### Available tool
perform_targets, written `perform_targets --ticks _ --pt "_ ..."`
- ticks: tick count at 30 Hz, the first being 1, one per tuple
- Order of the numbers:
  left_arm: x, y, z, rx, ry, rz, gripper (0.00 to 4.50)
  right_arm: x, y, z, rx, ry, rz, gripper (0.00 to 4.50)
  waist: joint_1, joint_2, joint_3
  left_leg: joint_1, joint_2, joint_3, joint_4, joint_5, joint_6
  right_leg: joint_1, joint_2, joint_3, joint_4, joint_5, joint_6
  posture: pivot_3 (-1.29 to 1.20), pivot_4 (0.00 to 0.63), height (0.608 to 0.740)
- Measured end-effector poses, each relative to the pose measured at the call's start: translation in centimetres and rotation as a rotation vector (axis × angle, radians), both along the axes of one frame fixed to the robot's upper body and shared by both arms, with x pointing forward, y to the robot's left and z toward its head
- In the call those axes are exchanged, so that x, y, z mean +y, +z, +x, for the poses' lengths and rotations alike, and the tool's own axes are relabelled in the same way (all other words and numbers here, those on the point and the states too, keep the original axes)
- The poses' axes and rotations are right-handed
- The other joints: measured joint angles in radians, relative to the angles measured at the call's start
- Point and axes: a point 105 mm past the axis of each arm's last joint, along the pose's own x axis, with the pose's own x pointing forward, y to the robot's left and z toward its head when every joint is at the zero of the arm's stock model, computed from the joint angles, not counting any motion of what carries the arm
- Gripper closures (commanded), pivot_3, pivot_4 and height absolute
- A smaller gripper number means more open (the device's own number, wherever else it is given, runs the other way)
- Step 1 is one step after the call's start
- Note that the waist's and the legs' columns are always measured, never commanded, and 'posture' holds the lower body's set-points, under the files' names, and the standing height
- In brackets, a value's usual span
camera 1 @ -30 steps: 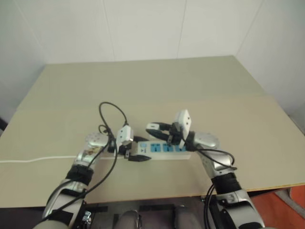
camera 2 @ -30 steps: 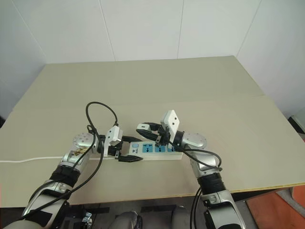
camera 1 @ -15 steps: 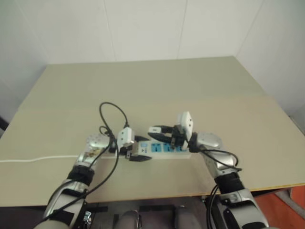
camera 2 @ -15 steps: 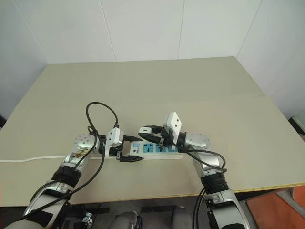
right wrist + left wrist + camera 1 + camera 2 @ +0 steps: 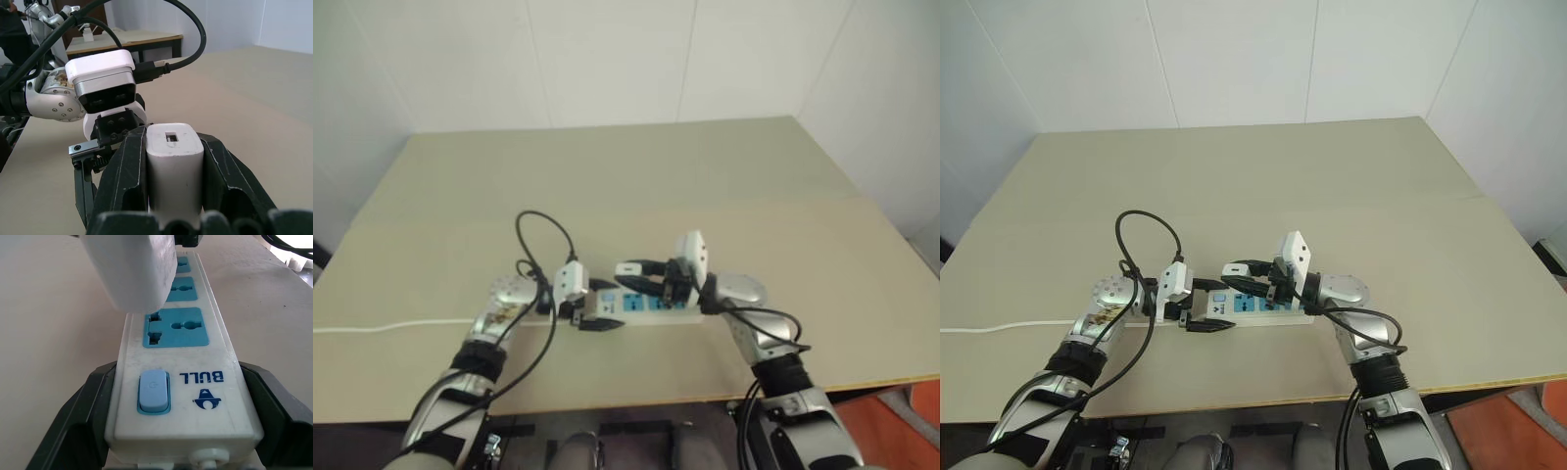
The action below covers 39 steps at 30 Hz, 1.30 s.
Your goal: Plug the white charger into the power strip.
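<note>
— Charger point(image 5: 174, 164) first: where is it?

— Clamped between the two black fingers point(image 5: 129, 181) of my right claw point(image 5: 1252, 279), held just above the power strip point(image 5: 182, 377) near its switch end. My right wrist view shows its top face with a small slot. My left wrist view shows its underside as a blurred white block hanging over the first blue socket, not seated in it.

— And your left claw?

— My left claw point(image 5: 592, 308) grips the switch end of the strip, one finger on each long side. Up close I read the blue switch and a printed logo; from my head these are too small to make out.

— The surroundings?

— A broad beige table point(image 5: 1332, 186) set against white walls, in a corner. The strip lies near the table's front edge, and its thin white cord point(image 5: 382, 327) runs off past the left side. My right wrist view shows a second table in the background.

— Anything unclear?

— The charger's prongs are hidden, and it cuts off the farther sockets.
</note>
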Motion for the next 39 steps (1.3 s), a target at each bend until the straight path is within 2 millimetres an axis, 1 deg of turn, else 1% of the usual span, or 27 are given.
perform_targets --ticks 6,19,24,39 --pt "0.0 0.0 -0.1 0.005 -0.006 0.001 1.2 0.3 0.3 0.4 -0.016 0.006 0.007 3.33 0.0 0.0 0.0 0.0 0.0 0.0 -0.001 0.0 0.0 0.0 0.0 0.0 0.0 0.0 0.0 0.0 0.15 0.74" --pt "0.0 -0.1 -0.1 0.011 -0.012 0.004 1.2 0.2 -0.1 0.1 -0.003 0.038 -0.007 3.33 -0.002 0.0 0.0 0.0 0.0 0.0 -0.001 0.0 0.0 -0.001 0.0 0.0 0.0 0.0 0.0 0.0 0.15 0.74" --pt "0.1 0.0 -0.1 0.015 -0.01 0.006 1.2 0.1 -0.8 0.4 0.022 0.034 -0.018 3.33 -0.004 0.0 0.0 0.0 0.0 0.0 -0.002 0.0 0.0 -0.001 0.0 0.0 0.0 0.0 0.0 0.0 0.15 0.74" --pt "0.3 0.1 -0.2 0.011 -0.003 0.008 1.2 0.0 -1.0 0.6 0.002 0.075 -0.047 3.33 -0.008 0.0 0.0 0.0 0.0 0.0 -0.002 0.0 0.0 -0.001 0.0 0.0 -0.001 0.0 0.0 0.0 0.15 0.74"
